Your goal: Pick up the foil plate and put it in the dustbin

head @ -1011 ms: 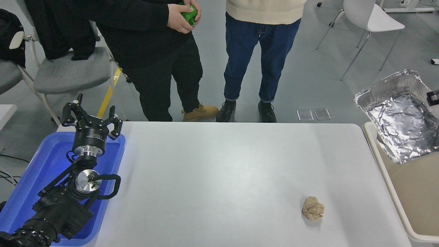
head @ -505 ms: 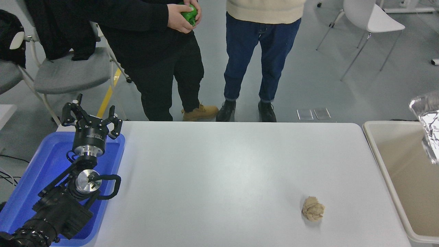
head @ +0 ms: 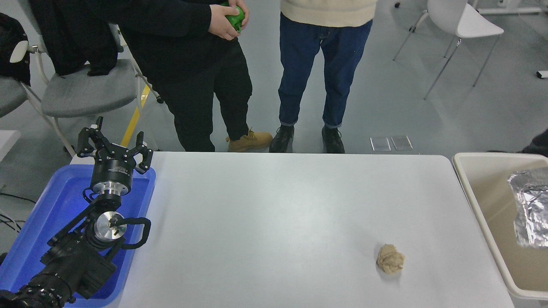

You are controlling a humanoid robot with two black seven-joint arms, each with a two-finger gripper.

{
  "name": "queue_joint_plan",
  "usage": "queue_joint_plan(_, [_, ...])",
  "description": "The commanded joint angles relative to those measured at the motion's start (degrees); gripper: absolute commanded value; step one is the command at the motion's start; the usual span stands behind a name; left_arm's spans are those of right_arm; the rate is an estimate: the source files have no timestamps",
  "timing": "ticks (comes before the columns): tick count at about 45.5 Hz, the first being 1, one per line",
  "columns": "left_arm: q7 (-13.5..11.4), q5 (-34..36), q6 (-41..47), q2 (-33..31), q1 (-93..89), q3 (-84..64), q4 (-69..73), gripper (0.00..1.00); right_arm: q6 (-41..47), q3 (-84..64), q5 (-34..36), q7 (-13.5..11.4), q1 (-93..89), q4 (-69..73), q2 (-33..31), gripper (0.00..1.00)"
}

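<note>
Shiny crinkled silver foil plate [head: 531,209] cut off by right frame edge, held over large beige plastic dustbin [head: 479,205], itself partly out of frame. My right end effector out of view. No legible writing. My left end effector [head: 114,147] parked over blue plastic tray [head: 47,214], fingers spread, empty. Crumpled brown paper ball [head: 390,259] on white table [head: 278,214].

At seven o'clock we see our left arm [head: 72,256]: black links, two silver discs, looped black cable, a black claw-fingered tool [head: 114,147].
</note>
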Motion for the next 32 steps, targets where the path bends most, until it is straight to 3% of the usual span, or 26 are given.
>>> queue_joint_plan(1, [-0.01, 0.01, 0.0, 0.0, 0.01, 0.0, 0.0, 0.99, -1.12, 3.67, 1.45, -1.81, -3.81, -1.68, 2.54, 0.0])
queue_joint_plan(4, [-0.01, 0.01, 0.0, 0.0, 0.01, 0.0, 0.0, 0.99, -1.03, 4.19, 1.45, -1.81, -3.81, -1.68, 2.54, 0.02])
queue_joint_plan(5, [-0.01, 0.01, 0.0, 0.0, 0.01, -0.08, 0.0, 0.99, -1.03, 4.46, 1.45, -1.81, -3.81, -1.68, 2.54, 0.11])
queue_joint_plan(6, [-0.01, 0.01, 0.0, 0.0, 0.01, 0.0, 0.0, 0.99, -1.03, 4.72, 1.45, -1.81, -3.81, -1.59, 2.54, 0.39])
queue_joint_plan(7, [-0.01, 0.01, 0.0, 0.0, 0.01, 0.0, 0.0, 0.99, -1.03, 4.98, 1.45, -1.81, -3.81, -1.59, 2.54, 0.84])
queue_joint_plan(8, [-0.01, 0.01, 0.0, 0.0, 0.01, 0.0, 0.0, 0.99, -1.03, 5.16, 1.54, -1.89, -3.81, -1.5, 2.54, 1.0])
queue_joint_plan(24, [-0.01, 0.01, 0.0, 0.0, 0.01, 0.0, 0.0, 0.99, -0.77, 5.78, 1.98, -1.81, -2.41, 0.08, 1.93, 1.0])
queue_joint_plan(32, [-0.01, 0.01, 0.0, 0.0, -0.08, 0.0, 0.0, 0.99, -0.42, 5.69, 1.98, -1.8, 4.44, 12.98, 0.18, 1.0])
